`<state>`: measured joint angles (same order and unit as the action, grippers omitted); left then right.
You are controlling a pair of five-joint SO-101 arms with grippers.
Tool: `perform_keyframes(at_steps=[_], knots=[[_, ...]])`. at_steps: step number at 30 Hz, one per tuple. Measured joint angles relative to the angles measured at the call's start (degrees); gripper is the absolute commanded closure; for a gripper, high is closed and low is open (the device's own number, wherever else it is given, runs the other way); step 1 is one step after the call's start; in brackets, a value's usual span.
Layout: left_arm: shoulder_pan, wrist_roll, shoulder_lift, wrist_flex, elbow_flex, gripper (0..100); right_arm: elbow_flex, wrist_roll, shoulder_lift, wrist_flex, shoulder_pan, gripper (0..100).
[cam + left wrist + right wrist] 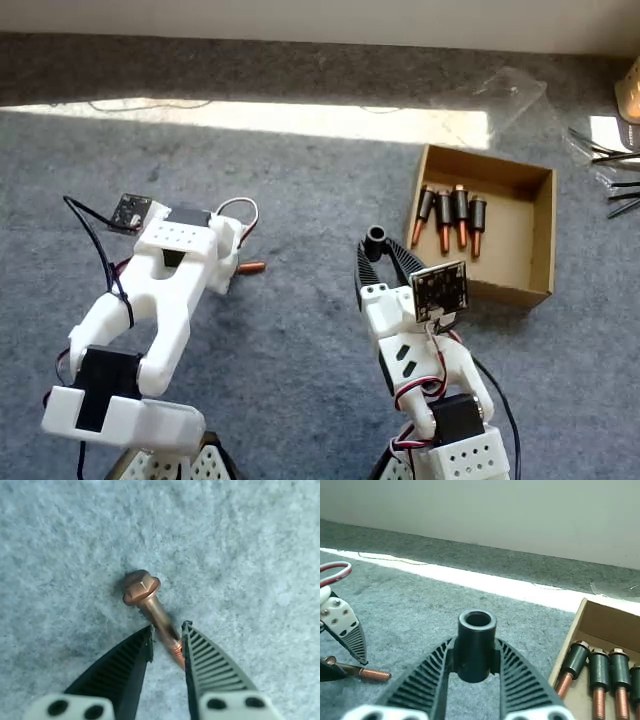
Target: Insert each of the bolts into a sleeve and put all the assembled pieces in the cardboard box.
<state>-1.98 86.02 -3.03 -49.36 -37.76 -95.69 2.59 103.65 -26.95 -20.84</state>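
High view: the cardboard box [500, 288] holds four assembled pieces [452, 217] side by side. Just beside its left wall the right gripper [378, 250] is clenched on a black sleeve [376, 237]. Farther from the box on that side, a copper bolt [250, 267] juts from under the left arm [180, 260]. Left wrist view: the left gripper [167, 630] is part open at the bolt's threaded end, hex head clear of the fingers. Right wrist view: the sleeve stands gripped, bore up, near the box.

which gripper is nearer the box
Right. The right gripper, holding a sleeve, sits just beside the box; the left gripper, part open at a bolt, is farther off beyond it.
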Motion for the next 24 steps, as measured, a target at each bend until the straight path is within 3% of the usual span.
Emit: perform_keyframes(at_steps=[24], knots=[[4.48, 0.0, 0.0, 0.44, -1.76, 90, 0.0, 0.0, 0.0, 0.0, 0.0, 99.5]])
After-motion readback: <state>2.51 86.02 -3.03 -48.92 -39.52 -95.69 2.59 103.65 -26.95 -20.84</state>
